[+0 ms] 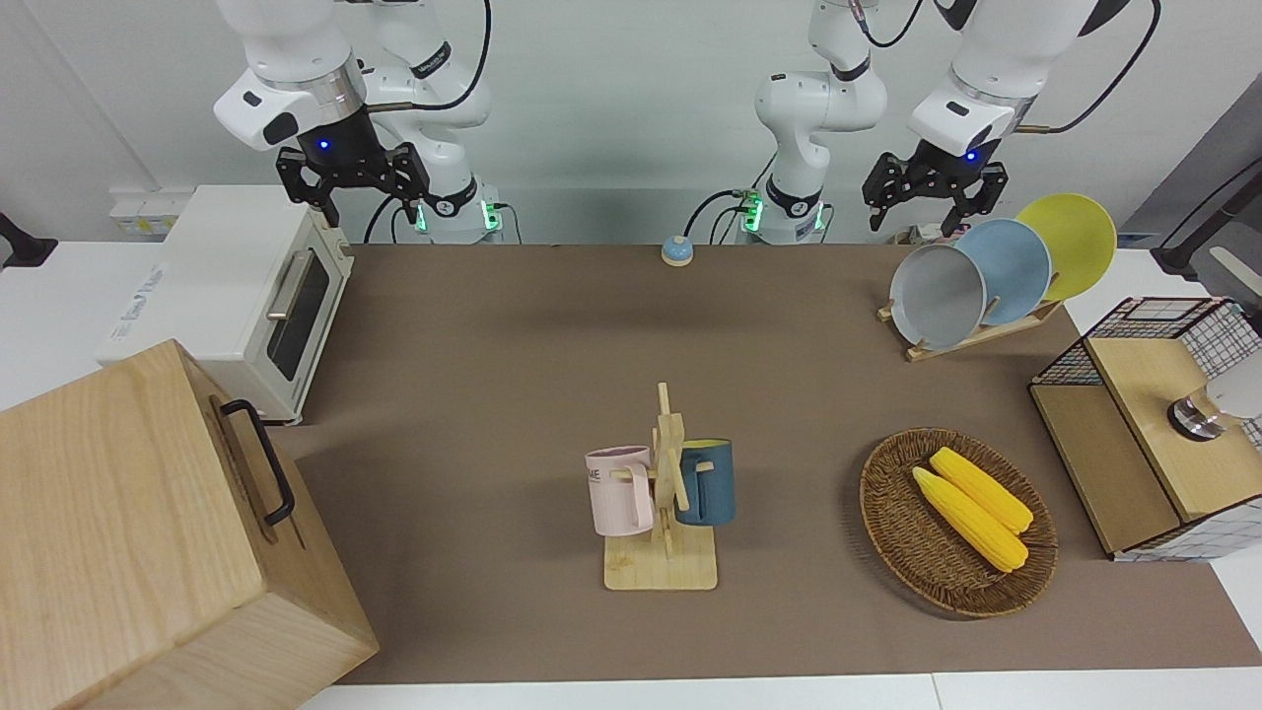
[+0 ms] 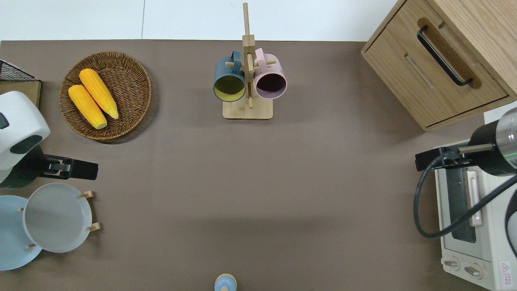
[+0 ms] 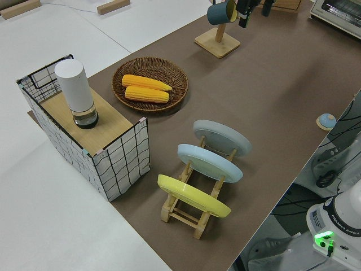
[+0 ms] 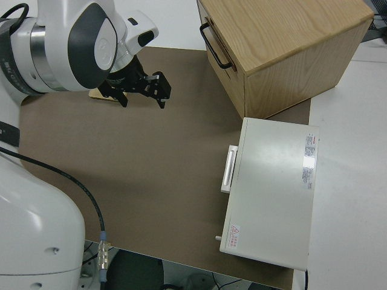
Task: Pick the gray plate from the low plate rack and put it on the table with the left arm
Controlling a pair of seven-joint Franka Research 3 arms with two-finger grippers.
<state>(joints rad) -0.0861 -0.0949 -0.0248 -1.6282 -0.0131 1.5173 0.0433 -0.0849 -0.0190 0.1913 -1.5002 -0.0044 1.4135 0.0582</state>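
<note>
In the front view, the gray plate (image 1: 938, 295) leans in the low plate rack (image 1: 971, 333) at the upper right of the frame, ahead of a light-blue plate (image 1: 1016, 269) and a yellow plate (image 1: 1073, 244); the rack's short pegs hold all 3 on edge, which leaves each rim free for a pinch. The left gripper (image 1: 935, 190) hangs above them with its fingers spread and nothing between them, while the right arm is parked, its right gripper (image 1: 353, 177) likewise open at the upper left. In the overhead view, the left gripper (image 2: 70, 169) sits at the left edge of the frame just above the gray plate (image 2: 57, 217), not touching it (likely lining up for the plate's top rim). The left side view shows the 3 plates slanted in a row at lower centre. The table (image 2: 258, 182) is a plain brown mat, wide and bare at mid-frame, so there looks to be ample room for setting the plate down.
</note>
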